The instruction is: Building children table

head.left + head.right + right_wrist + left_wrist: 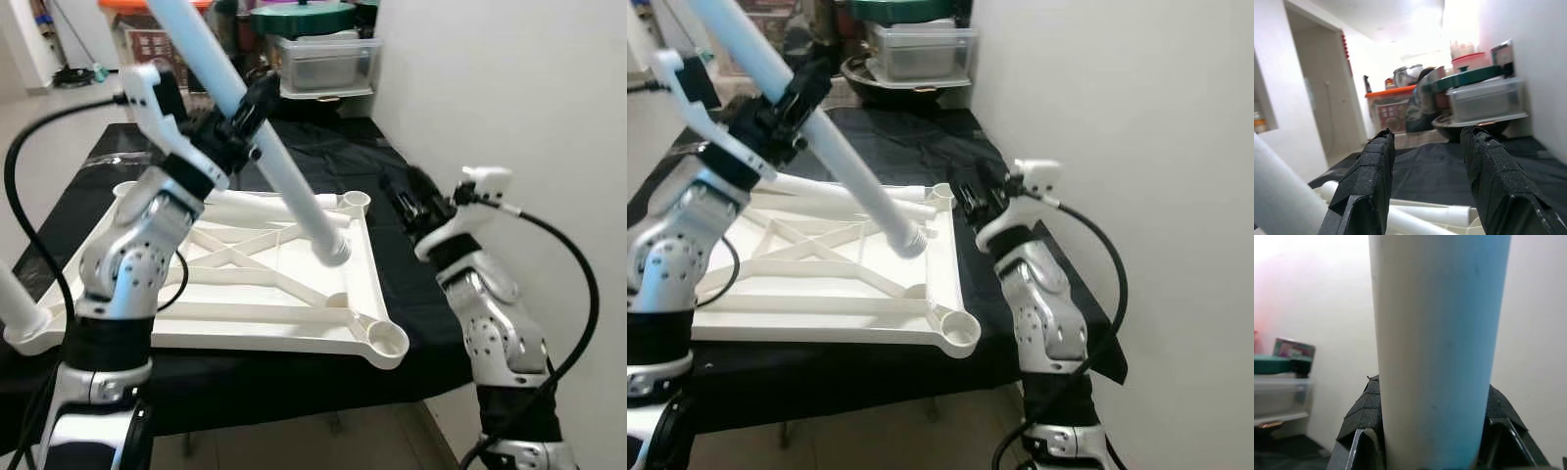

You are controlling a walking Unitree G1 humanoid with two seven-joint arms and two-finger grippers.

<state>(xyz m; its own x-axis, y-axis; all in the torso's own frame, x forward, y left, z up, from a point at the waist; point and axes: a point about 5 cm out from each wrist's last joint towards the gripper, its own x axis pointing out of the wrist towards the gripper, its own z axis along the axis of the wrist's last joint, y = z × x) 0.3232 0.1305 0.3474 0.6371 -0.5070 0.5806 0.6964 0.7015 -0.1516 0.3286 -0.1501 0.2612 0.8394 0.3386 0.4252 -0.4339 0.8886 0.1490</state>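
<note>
The white tabletop (pixel 245 284) lies upside down on a surface covered with black cloth (pixel 411 294), its ribbed underside up and a round leg socket at each corner; the socket at the near right corner (pixel 387 341) stands open and empty, and so does the one at the far right corner (pixel 356 202). The left gripper (pixel 240 122) is clamped around a long white leg tube (pixel 284 181), gripping it partway along; the tube slants down from above the far left side of the tabletop, and its lower end (pixel 335 251) hangs over the right rim of the tabletop, between the two right-hand sockets and not seated in either. Another white tube (pixel 260 208) lies flat along the far edge of the tabletop. At the near left corner a further white leg (pixel 18 305) seems already stood in its socket, though little of it can be seen. The right gripper (pixel 411 201) hovers just off the right edge of the tabletop, its two black fingers (pixel 1369 181) well spread and holding nothing. The step in hand appears to be fitting this leg: the next move likely calls for swinging the tube upright, bringing its end over one of the open right-hand sockets and pressing it straight down, with the right gripper free to steady the tabletop or guide the tip
</note>
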